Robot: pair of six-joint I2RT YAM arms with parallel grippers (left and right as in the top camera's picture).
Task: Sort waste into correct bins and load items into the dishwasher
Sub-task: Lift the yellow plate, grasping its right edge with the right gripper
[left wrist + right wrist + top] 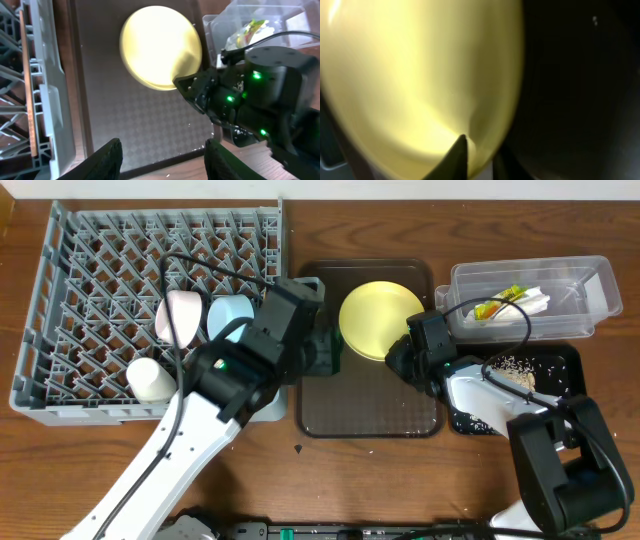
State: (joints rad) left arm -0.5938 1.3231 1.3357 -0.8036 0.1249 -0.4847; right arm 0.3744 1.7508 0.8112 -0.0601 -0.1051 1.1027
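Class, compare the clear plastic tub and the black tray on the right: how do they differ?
The clear plastic tub is see-through with deeper walls; the black tray is opaque and shallow. The tub holds a green-and-orange wrapper and white napkin; the tray holds scattered rice grains. Both are rectangular, right of the brown serving tray.

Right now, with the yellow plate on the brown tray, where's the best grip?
Pinch the yellow plate by the rim nearest the right gripper, approaching from that side. It looks near flat on the brown tray, so only the thin edge fits between fingers.
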